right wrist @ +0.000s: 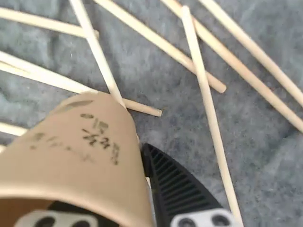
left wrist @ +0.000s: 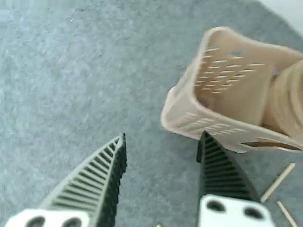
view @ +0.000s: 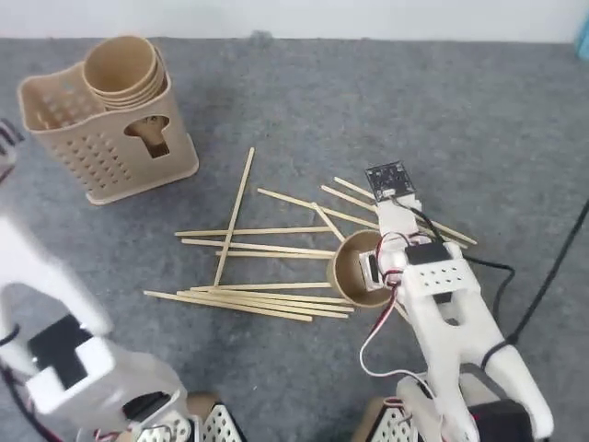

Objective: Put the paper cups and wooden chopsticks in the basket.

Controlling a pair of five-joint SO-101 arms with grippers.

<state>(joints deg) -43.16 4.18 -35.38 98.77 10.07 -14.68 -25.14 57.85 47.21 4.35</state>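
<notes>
A tan slotted basket [view: 101,161] stands at the far left and holds a stack of paper cups [view: 124,69]. Several wooden chopsticks [view: 248,249] lie scattered on the grey mat in the middle. Among them my right gripper [view: 373,268] is shut on the wall of a brown paper cup [view: 354,272], one finger inside and one outside. The right wrist view shows that cup [right wrist: 80,156] against the black outer finger [right wrist: 175,189], with chopsticks [right wrist: 203,80] beneath. My left gripper [left wrist: 161,142] is open and holds nothing, just short of the basket [left wrist: 227,94].
A black cable [view: 543,285] runs along the right side of the mat. The white left arm [view: 55,350] fills the near left corner. Bare mat lies between the basket and the chopsticks, and across the far right.
</notes>
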